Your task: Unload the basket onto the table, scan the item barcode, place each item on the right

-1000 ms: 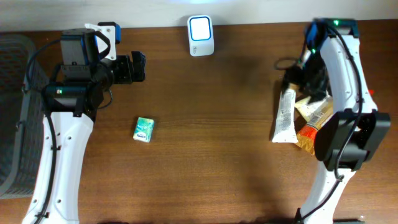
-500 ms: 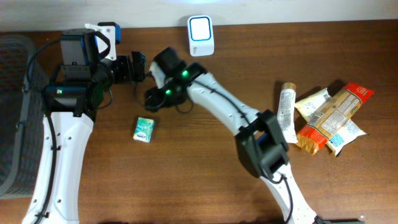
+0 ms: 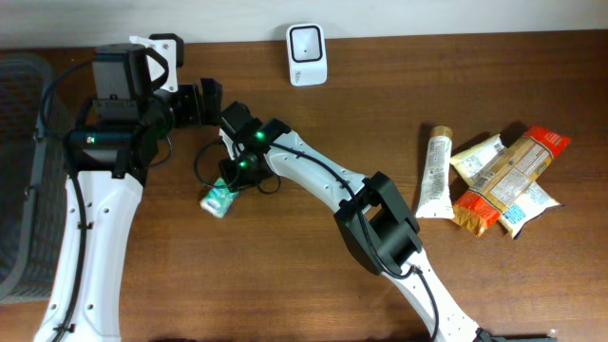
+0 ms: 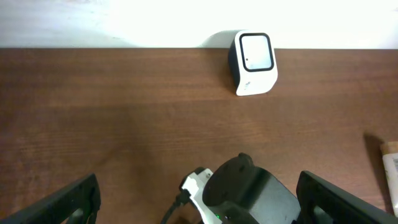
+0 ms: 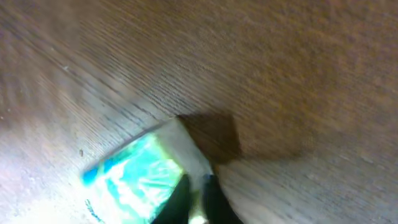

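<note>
Green pack, left of centre: right tool sits pinched shut at its corner, so lifting could slip it free.

The scanner stands at the back edge of the table, near its middle; the basket sits at the far left, beside the left arm; the packet lies on the table left of centre, in front of the scanner and to its left; the right gripper is down at the packet's back right corner; the left gripper hangs behind the packet, left of the scanner; the tube lies toward the table's right end; the wrapped bars lie heaped on one another just right of the tube, touching it.
</note>
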`<state>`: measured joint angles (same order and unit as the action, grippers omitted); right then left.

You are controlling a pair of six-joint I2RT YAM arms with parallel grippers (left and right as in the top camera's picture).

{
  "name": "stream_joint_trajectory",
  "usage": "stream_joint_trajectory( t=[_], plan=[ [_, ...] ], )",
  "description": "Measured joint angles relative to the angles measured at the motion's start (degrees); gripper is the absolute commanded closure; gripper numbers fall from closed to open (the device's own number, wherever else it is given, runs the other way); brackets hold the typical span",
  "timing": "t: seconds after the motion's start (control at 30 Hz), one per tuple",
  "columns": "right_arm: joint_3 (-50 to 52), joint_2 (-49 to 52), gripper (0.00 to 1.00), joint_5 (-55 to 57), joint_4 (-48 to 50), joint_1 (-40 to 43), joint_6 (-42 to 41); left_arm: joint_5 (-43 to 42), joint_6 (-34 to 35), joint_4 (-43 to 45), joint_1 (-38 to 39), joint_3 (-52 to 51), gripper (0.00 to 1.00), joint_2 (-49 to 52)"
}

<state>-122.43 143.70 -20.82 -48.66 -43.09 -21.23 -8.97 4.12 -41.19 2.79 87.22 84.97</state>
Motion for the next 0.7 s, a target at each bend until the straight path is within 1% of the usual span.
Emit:
stream_joint_trajectory(
  t=[0.1, 0.17, 0.23, 0.27, 0.3, 0.33, 0.37, 0.47, 0.53, 0.57, 0.6, 0.67, 0.7],
  plan=[
    [-0.2, 0.0, 0.96, -0.2, -4.8, 0.1, -0.2, 0.0, 0.0, 0.0, 0.0, 0.0, 0.01, 0.0],
    [-0.6, -0.1, 0.96, -1.0, -11.3, 0.7, -0.2, 0.0, 0.0, 0.0, 0.0, 0.0, 0.01, 0.0],
    [0.1, 0.0, 0.96, -0.7, -21.3, 2.2, 0.4, 0.0, 0.0, 0.0, 0.0, 0.0, 0.01, 0.0],
    [0.1, 0.0, 0.96, -0.6, -24.3, 3.3, 0.9, 0.0, 0.0, 0.0, 0.0, 0.0, 0.01, 0.0],
    [0.2, 0.0, 0.91, -0.6, -28.1, 4.8, 1.1, 0.0, 0.0, 0.0, 0.0, 0.0, 0.01, 0.0],
    [0.2, 0.1, 0.82, -0.7, -30.1, 6.8, 1.6, 0.0, 0.0, 0.0, 0.0, 0.0, 0.01, 0.0],
    [0.2, 0.0, 0.75, -0.9, -31.2, 8.2, 2.2, 0.0, 0.0, 0.0, 0.0, 0.0, 0.01, 0.0],
    [0.1, 0.0, 0.7, -3.1, -34.1, 13.4, 5.5, 0.0, 0.0, 0.0, 0.0, 0.0, 0.01, 0.0],
    [0.0, 0.0, 0.67, -6.0, -34.7, 14.0, 8.5, 0.0, 0.0, 0.0, 0.0, 0.0, 0.01, 0.0],
    [-0.7, 0.0, 0.61, -8.8, -34.7, 13.7, 11.3, 0.0, 0.0, 0.0, 0.0, 0.0, 0.01, 0.0],
    [-1.4, 0.0, 0.58, -10.5, -34.4, 13.4, 12.9, 0.0, 0.0, 0.0, 0.0, 0.0, 0.01, 0.0],
    [-2.3, 0.0, 0.48, -12.2, -29.2, 11.4, 18.9, 0.0, 0.0, 0.0, 0.0, 0.0, 0.01, 0.0],
    [-2.4, 0.0, 0.47, -12.3, -27.4, 10.2, 20.8, 0.0, 0.0, 0.0, 0.0, 0.0, 0.01, 0.0]
  ],
)
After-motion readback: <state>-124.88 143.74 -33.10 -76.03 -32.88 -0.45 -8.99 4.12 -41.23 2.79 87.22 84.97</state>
